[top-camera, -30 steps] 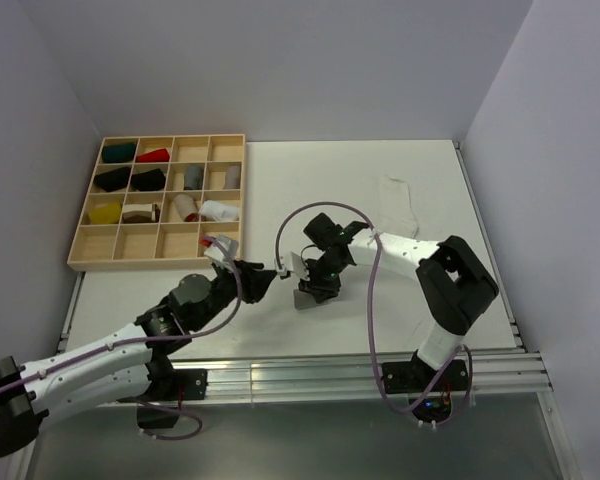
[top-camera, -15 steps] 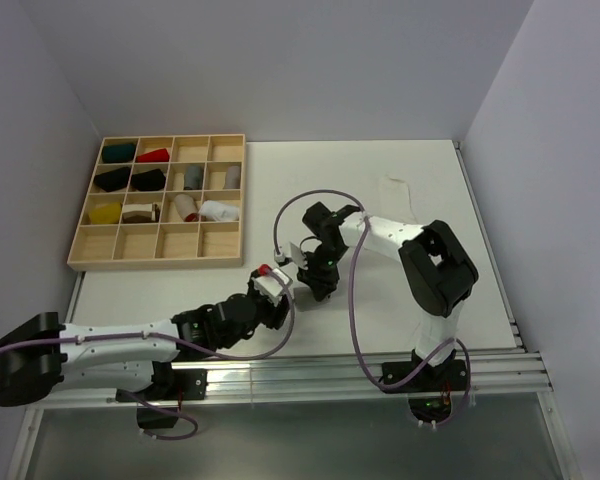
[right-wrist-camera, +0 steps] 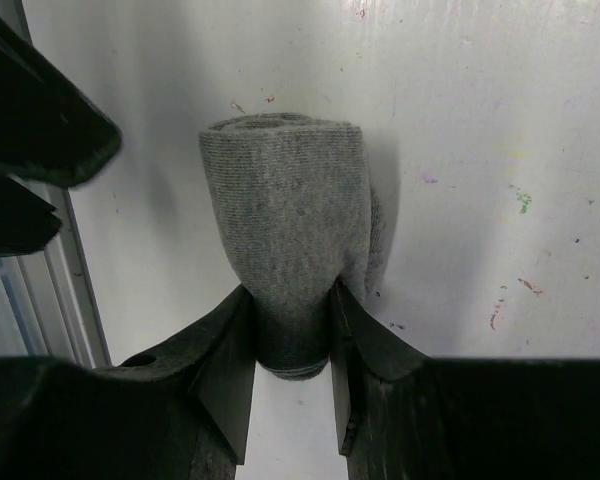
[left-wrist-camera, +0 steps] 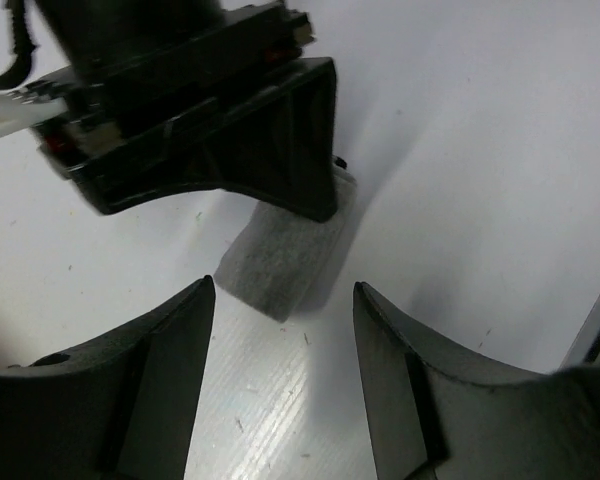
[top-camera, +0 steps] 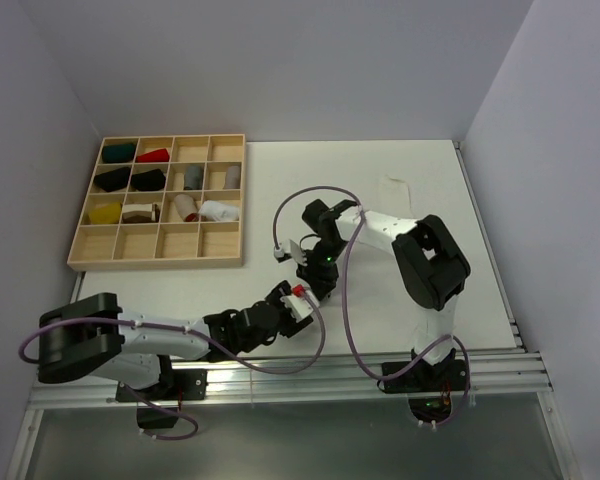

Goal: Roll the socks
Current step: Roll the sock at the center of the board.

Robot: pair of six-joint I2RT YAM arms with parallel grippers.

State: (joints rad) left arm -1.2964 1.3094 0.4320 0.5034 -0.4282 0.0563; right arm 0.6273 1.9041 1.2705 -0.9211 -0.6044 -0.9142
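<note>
On the table [top-camera: 380,180], right gripper [right-wrist-camera: 290,300] clamps the tightly rolled grey sock [right-wrist-camera: 285,200]; left gripper [left-wrist-camera: 282,290] gapes.

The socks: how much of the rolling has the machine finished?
Done: the grey sock is wound into a tight roll. In hand: the right pincer squeezes that roll, with the left pincer open in front of it. Left: the white sock lies flat farther back, not yet rolled.

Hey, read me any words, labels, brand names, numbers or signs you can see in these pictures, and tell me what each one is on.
None: no text, number or sign can be read on the grey sock, the white sock, the wooden tray or the table. The coloured specks on the table are marks, not writing.
</note>
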